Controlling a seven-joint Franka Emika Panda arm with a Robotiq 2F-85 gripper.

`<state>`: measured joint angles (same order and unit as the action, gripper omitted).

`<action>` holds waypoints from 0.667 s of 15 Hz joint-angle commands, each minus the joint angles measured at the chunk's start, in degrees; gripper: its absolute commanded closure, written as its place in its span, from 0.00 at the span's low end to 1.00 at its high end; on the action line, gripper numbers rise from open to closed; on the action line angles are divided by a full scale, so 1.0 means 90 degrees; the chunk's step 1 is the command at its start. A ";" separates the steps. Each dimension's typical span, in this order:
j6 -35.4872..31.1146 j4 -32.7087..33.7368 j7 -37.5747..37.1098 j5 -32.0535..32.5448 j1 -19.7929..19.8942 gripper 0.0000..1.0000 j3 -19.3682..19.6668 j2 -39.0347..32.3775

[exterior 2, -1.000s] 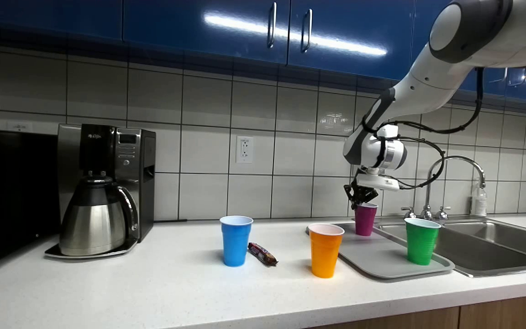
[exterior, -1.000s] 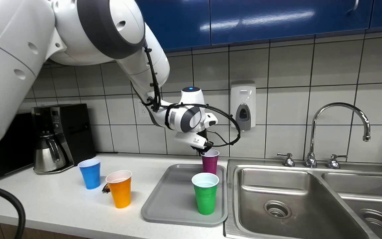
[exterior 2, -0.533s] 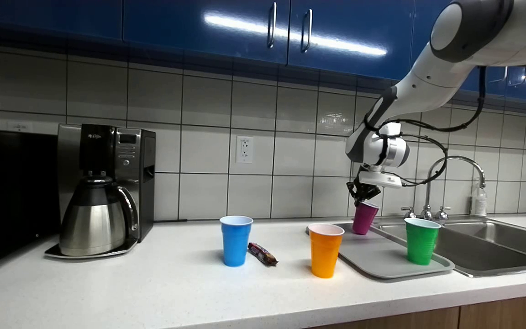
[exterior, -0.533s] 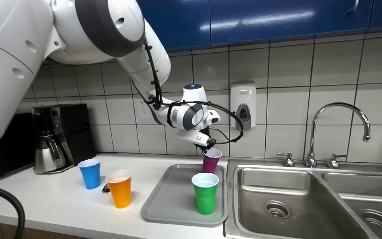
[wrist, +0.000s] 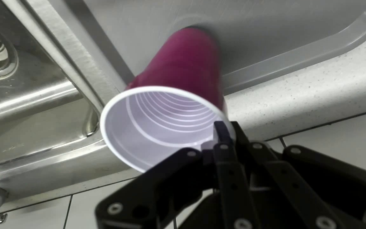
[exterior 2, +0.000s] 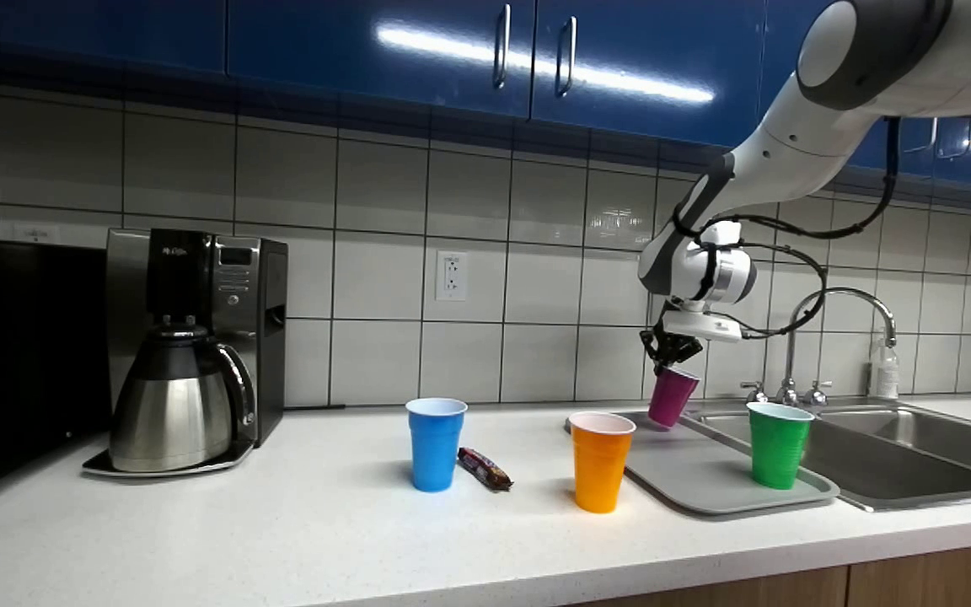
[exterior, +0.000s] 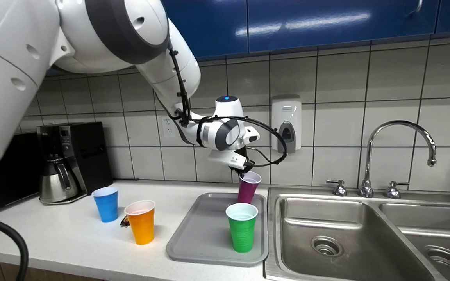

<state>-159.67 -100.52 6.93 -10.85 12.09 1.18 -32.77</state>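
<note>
Your gripper (wrist: 228, 128) is clamped on the purple cup (wrist: 183, 63) just below it, one finger inside the rim, one outside; that one-sided pinch probably lets the cup tilt. Beneath lies the gray tray (exterior: 205, 230); you can't tell whether the cup's base touches it. Beside the gripper is the sink (exterior: 350, 230). Farther out, the green cup (exterior: 242, 230) stands upright on the tray; beyond are the orange cup (exterior: 143, 226) and blue cup (exterior: 107, 207).

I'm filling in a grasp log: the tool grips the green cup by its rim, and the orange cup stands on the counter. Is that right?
Wrong cup: the tool grips the purple cup by its rim, as the wrist view shows. The orange cup does stand on the counter.
</note>
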 commanded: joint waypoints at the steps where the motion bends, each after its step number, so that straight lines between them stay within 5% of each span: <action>1: -0.0018 -0.0168 -0.0022 0.0060 0.0025 0.99 -0.0087 0.0263; 10: -0.0071 -0.0297 -0.0111 0.0129 -0.0277 0.99 -0.0124 0.0464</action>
<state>-159.67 -100.64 6.93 -10.85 10.39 0.42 -31.08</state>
